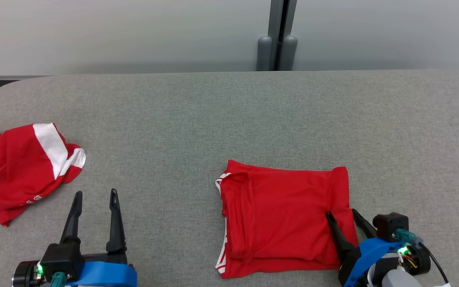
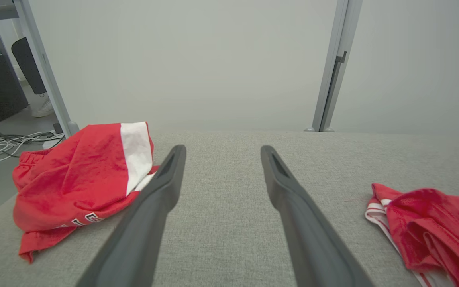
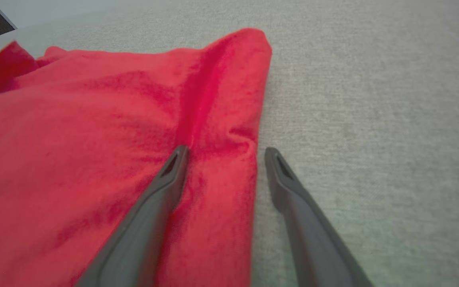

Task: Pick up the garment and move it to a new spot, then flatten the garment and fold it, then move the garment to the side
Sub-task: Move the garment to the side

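Grey surface (image 1: 229, 119), folded red garment (image 1: 285, 215) — right hand (image 1: 341, 213) astride its edge, spread

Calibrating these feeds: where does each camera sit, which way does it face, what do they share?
Head view: on the head, facing down at the table; left gripper, right gripper at the bottom.
Left wrist view: along its open fingers, across the table to the wall.
Right wrist view: along its open fingers, down at the folded garment's edge.
Shared: folded garment in all; crumpled garment in head and left wrist.
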{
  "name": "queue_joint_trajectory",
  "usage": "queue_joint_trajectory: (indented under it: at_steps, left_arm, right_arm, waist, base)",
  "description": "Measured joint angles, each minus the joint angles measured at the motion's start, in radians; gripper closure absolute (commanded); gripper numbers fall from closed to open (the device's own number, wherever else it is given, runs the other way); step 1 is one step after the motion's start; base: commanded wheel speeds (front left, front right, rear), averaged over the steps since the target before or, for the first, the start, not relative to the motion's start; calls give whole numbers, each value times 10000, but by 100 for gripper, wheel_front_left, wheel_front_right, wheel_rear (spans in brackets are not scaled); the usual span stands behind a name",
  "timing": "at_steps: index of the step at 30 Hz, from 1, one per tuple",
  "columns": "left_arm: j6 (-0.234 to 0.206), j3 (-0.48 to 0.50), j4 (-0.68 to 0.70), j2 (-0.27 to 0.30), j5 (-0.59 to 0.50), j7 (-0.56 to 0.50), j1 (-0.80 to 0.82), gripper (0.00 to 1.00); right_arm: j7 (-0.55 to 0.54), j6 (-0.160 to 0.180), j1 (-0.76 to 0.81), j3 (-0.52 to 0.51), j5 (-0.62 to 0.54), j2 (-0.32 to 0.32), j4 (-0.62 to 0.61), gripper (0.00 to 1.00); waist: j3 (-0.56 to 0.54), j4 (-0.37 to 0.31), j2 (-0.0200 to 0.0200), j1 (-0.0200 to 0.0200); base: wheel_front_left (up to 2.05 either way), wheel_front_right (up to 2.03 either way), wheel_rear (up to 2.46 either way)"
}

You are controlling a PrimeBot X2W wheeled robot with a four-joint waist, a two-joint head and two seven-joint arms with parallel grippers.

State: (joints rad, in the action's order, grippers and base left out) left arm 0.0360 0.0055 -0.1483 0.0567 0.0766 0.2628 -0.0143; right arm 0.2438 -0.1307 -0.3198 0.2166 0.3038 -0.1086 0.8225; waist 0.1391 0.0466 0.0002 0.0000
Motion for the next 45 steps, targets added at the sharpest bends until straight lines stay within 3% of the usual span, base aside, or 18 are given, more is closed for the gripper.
queue_joint_trajectory:
  at_steps: [5,6,7,8,19,31,37,45]
  left_arm:
    - [-15,-107,-46,-12,2,0,97,0]
    - [-15,-121,-54,-12,13,0,116,0]
    - [-15,-132,-61,-13,15,0,122,0]
    - [-23,-140,-71,-17,17,0,124,0]
    - [-92,-197,-61,-38,31,0,260,0]
    - [-130,-399,272,-36,-299,2,1215,0]
    - [-136,-395,416,50,-437,0,1808,0]
    - [-151,-456,543,203,-606,0,2215,0]
  right_arm:
    - [58,2,-218,441,495,-19,451,0]
    - [102,8,-252,546,589,-36,502,18]
    - [121,15,-282,640,736,-38,523,69]
    - [130,17,-316,709,894,-46,541,100]
    - [161,-12,-972,1216,1267,-614,412,100]
    - [174,-2,-1554,393,1235,-1985,-489,100]
    - [180,-2,-1542,-174,1221,-2130,-861,100]
    - [184,-2,-1562,-416,966,-2006,-1390,100]
  waist:
    - [81,55,-3,-1]
    - [97,64,-3,-1]
    - [113,69,-3,-1]
    - [127,71,-3,0]
    - [420,-304,-2,0]
    - [1557,-1637,-1,1]
    - [2148,-2338,-1,1]
    - [2606,-2610,-1,1]
  base:
    - [0,0,0]
    - [0,0,0]
    - [0,0,0]
    - [0,0,0]
    - [0,0,0]
    - [0,0,0]
    - [0,0,0]
    - [0,0,0]
